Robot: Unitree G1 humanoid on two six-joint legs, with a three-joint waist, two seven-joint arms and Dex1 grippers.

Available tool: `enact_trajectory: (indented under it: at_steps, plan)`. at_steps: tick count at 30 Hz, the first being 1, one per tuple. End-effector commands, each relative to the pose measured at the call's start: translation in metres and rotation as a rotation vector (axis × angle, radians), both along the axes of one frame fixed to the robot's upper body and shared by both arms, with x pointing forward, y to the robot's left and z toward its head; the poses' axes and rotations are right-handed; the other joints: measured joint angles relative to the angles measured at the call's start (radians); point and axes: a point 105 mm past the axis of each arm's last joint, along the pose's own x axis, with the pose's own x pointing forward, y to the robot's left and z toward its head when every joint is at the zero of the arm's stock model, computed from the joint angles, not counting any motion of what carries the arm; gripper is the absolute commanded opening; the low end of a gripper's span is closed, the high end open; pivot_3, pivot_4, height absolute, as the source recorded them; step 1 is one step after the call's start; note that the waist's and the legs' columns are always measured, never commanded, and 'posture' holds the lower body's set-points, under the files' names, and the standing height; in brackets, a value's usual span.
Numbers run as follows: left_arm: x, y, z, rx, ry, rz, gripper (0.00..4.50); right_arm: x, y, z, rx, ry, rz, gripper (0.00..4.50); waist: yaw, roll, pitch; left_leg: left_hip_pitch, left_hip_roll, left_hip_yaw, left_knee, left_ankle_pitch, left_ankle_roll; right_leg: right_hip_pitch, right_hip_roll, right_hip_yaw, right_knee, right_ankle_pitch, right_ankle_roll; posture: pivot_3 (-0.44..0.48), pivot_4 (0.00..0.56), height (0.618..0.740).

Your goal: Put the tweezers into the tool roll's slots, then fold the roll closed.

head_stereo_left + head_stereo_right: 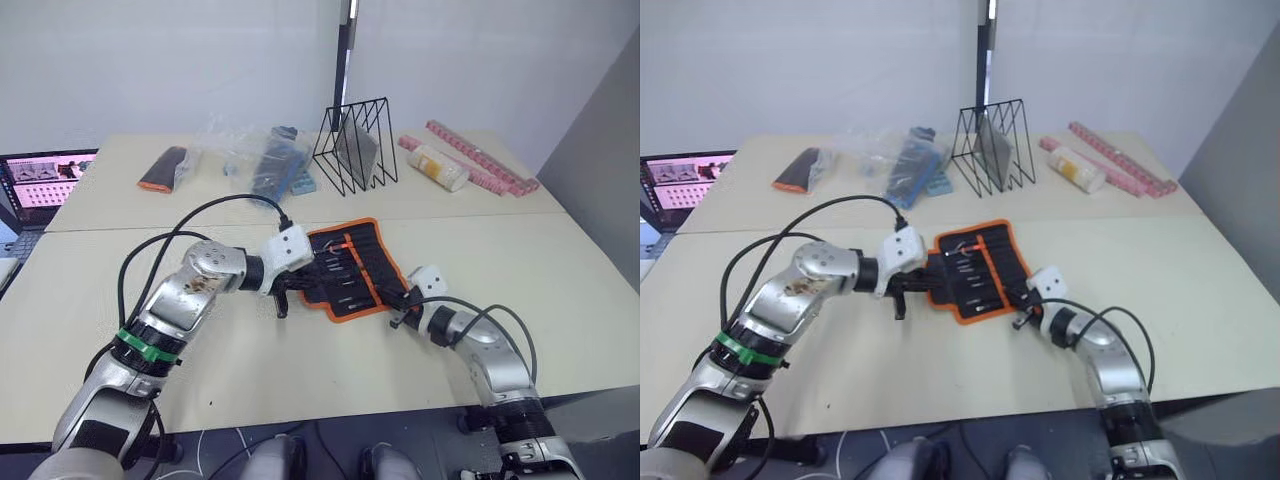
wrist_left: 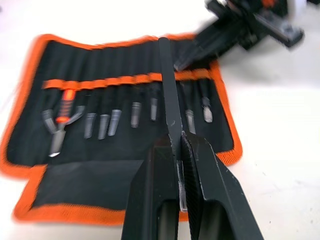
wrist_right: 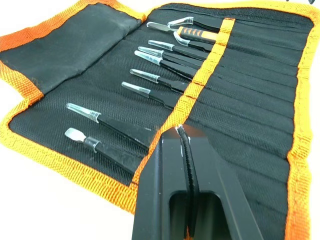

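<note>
Left wrist view: the left gripper (image 2: pixel 177 145) clamps 1 tweezers (image 2: pixel 169 95) above the open tool roll (image 2: pixel 125 165); the right gripper (image 3: pixel 184 137) is closed at the roll's upper right edge.

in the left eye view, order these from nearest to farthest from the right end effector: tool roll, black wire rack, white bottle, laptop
1. tool roll: lying open on the table, right at the right end effector.
2. black wire rack: farther back on the table, behind the roll.
3. white bottle: back right, lying on its side; close to the rack's rank.
4. laptop: far left edge.
</note>
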Motion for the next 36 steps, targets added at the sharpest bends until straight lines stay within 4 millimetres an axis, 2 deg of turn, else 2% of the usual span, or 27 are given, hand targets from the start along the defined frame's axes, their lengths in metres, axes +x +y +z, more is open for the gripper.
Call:
enact_trajectory:
  at_steps: [1,5,14,22,32,36]
  plan:
    - [0.005,-0.01,-0.002,0.048,-0.016,-0.044,0.03,-0.005,0.001,-0.016,-0.037,0.043,-0.008,0.0,0.0,0.0,0.0,0.0,0.0,0.0,0.0,0.0,0.0,0.0,0.0,0.0,0.0,0.0,0.0,0.0,0.15,0.704]
    - [0.007,-0.016,-0.011,0.064,0.009,-0.043,0.03,-0.006,0.003,-0.017,-0.032,0.042,-0.016,0.0,0.0,0.0,0.0,0.0,-0.001,0.0,0.0,0.0,0.001,0.0,-0.001,0.0,0.0,0.0,0.0,0.0,0.15,0.704]
    - [0.017,-0.012,-0.019,0.073,0.024,0.018,0.03,-0.008,0.001,-0.018,-0.035,0.043,-0.025,0.0,-0.001,0.0,0.0,0.0,-0.001,0.0,0.001,-0.001,0.002,0.001,-0.001,-0.001,0.001,0.0,0.0,0.0,0.15,0.704]
    - [0.021,-0.017,-0.019,0.082,0.014,0.011,0.03,-0.009,0.003,-0.02,-0.035,0.051,-0.018,0.0,0.0,0.0,0.0,0.0,-0.001,-0.001,0.002,-0.002,0.006,0.001,-0.002,-0.001,0.001,0.0,0.0,0.0,0.15,0.704]
    - [0.031,-0.036,-0.014,0.095,0.01,-0.002,0.03,-0.012,0.004,-0.021,-0.033,0.058,-0.017,0.0,0.0,0.0,0.0,0.0,-0.001,0.0,0.003,-0.002,0.006,0.003,-0.001,-0.001,0.002,0.0,0.0,0.0,0.15,0.704]
    - [0.03,-0.036,-0.013,0.105,0.029,-0.012,0.03,-0.013,0.003,-0.022,-0.032,0.061,-0.019,0.0,-0.001,0.0,0.0,-0.001,-0.001,0.0,0.003,-0.002,0.006,0.003,-0.001,-0.001,0.003,0.0,0.001,0.0,0.15,0.704]
